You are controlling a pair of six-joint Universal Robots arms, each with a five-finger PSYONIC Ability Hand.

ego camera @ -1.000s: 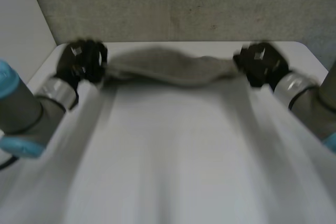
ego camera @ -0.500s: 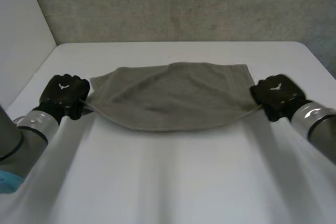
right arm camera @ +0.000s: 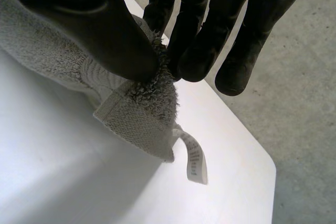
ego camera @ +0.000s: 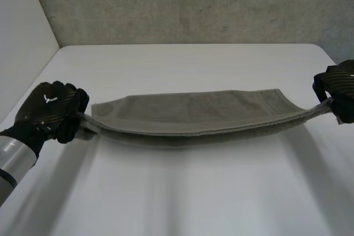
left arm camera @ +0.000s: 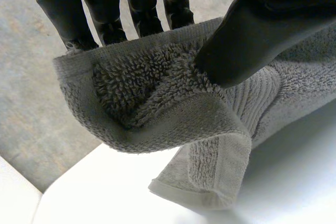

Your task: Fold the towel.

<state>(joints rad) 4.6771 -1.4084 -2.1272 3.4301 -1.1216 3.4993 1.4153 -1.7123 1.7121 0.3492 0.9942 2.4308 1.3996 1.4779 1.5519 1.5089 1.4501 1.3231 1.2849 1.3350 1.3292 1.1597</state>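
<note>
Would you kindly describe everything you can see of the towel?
The towel is grey looped terry with a flat woven band near its ends and a small white label at one corner. It hangs as a long strip, sagging in the middle over the white table, pinched at one end by the left hand and at the other by the right hand.

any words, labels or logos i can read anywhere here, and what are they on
Small tag hanging off the towel corner pinched in the right hand: faint print, too blurred to read.
Small white mark on the back of the left hand: a logo shape, no letters.
No other words or numbers can be read.
</note>
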